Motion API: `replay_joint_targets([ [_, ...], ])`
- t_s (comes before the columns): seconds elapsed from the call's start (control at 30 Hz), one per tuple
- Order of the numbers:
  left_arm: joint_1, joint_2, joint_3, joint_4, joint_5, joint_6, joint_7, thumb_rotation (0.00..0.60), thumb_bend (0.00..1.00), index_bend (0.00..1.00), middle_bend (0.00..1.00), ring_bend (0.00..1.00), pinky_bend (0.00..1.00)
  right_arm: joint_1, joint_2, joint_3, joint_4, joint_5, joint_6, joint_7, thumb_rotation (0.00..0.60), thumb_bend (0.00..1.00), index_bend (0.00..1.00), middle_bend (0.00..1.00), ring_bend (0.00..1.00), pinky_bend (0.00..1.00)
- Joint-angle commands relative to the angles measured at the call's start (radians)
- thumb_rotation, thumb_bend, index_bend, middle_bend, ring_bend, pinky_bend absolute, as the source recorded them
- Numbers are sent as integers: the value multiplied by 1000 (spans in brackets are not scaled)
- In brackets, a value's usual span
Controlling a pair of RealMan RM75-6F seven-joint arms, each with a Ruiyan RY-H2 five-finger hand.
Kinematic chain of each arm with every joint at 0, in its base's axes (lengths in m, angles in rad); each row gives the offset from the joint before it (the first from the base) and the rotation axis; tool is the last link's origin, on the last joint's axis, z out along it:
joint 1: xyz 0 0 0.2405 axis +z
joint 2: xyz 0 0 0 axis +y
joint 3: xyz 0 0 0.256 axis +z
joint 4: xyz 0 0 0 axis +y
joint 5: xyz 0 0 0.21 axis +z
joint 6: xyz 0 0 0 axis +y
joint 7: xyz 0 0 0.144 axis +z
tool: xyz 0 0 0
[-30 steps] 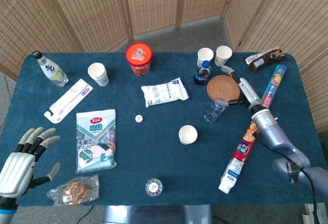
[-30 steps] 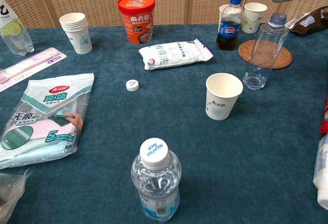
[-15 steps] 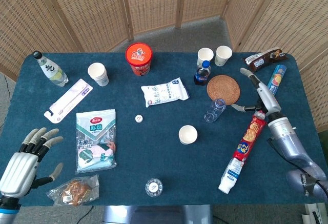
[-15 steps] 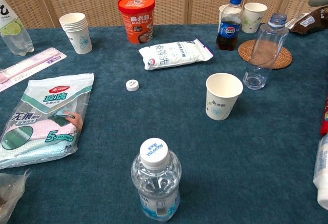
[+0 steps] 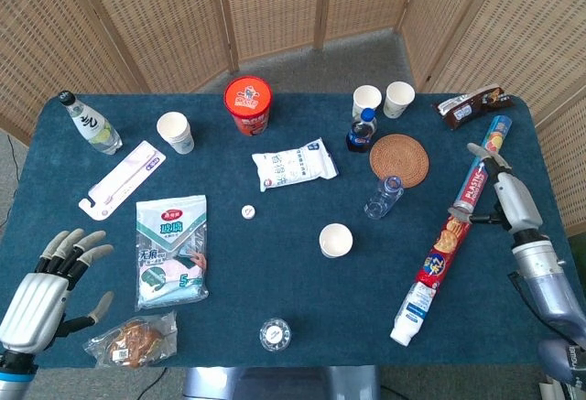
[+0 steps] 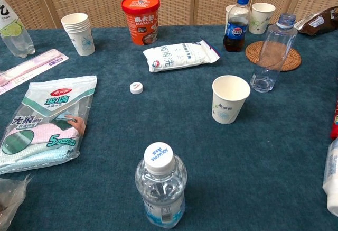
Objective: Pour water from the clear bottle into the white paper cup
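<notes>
Head view. Clear bottle (image 5: 383, 197) stands uncapped and upright on the blue counter (image 5: 275, 272), just below and left of the woven coaster (image 5: 400, 157); walls transparent, water level not discernible from above. White paper cup (image 5: 335, 239) stands upright below and left of the bottle, apart from it, mouth open. A small white cap (image 5: 247, 210) lies on the cloth well to the cup's left. Left hand (image 5: 41, 283) sits at the near left corner, palm down, fingers apart and extended, holding nothing. Right hand (image 5: 502, 185) is over the right edge of the counter and the long snack tubes (image 5: 462, 212), well clear of the bottle; seen edge-on, so whether its fingers are spread apart cannot be told, and nothing is visibly in it.

Chest view. Clear bottle (image 6: 270, 53) rises in front of the coaster (image 6: 288, 59), leaning slightly in the frame; open neck with a blue ring at the top, a little water visible at the base. Paper cup (image 6: 229, 99) stands left of and nearer than the bottle, white with a faint green print, interior looks dry. A second, capped water bottle (image 6: 160, 185) stands in the foreground. Neither hand appears here.
</notes>
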Motion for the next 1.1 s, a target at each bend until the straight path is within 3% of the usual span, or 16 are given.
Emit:
replay_joint_targets([
  [0.03, 3, -1, 2, 3, 2, 5, -4, 528, 417, 202, 159, 64, 0, -45, 17, -27, -27, -11, 50, -93, 600, 140, 0, 0, 0, 0],
  [0.6, 48, 7, 35, 39, 19, 53, -44, 529, 416, 202, 159, 61, 0, -247, 40, -113, -166, 2, 299, -584, 600, 147, 0, 0, 0, 0],
  [1.1, 46, -2, 32, 74, 18, 51, -91, 529, 416, 202, 158, 61, 0, -345, 40, -121, -250, -4, 388, -664, 600, 147, 0, 0, 0, 0],
])
